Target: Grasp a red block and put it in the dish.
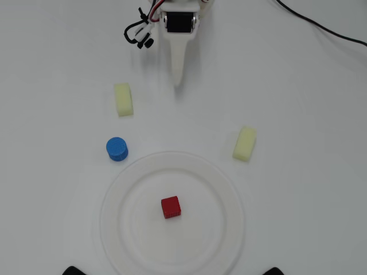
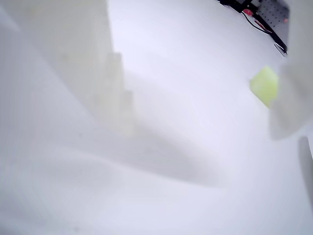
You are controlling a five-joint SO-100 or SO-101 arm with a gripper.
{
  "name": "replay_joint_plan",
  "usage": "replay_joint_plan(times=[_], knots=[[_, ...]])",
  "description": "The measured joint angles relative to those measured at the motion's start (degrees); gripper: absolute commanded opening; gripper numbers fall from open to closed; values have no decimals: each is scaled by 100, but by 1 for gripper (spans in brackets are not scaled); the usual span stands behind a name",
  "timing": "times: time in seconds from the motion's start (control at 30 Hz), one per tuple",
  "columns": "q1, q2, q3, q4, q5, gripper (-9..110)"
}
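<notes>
The red block (image 1: 170, 207) lies in the dish (image 1: 117, 229), near its centre, with nothing touching it. My gripper (image 1: 179, 82) is at the top of the overhead view, well clear of the dish. It points down the picture and shows as one narrow white taper, jaws apart and empty. In the wrist view blurred white fingers (image 2: 73, 58) show at the left and right edges over the table. The block and dish are out of that view.
A blue cylinder (image 1: 117, 148) stands just outside the dish's upper left rim. One pale yellow block (image 1: 123, 99) lies left of the gripper, and shows in the wrist view (image 2: 264, 84). Another pale yellow block (image 1: 245, 143) lies upper right of the dish. A black cable (image 1: 321, 27) crosses the top right corner.
</notes>
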State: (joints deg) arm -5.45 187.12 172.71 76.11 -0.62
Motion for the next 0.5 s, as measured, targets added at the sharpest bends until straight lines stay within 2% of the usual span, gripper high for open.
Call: replay_joint_plan(times=[0.5], knots=[[-264,9,264,26,-404,0]])
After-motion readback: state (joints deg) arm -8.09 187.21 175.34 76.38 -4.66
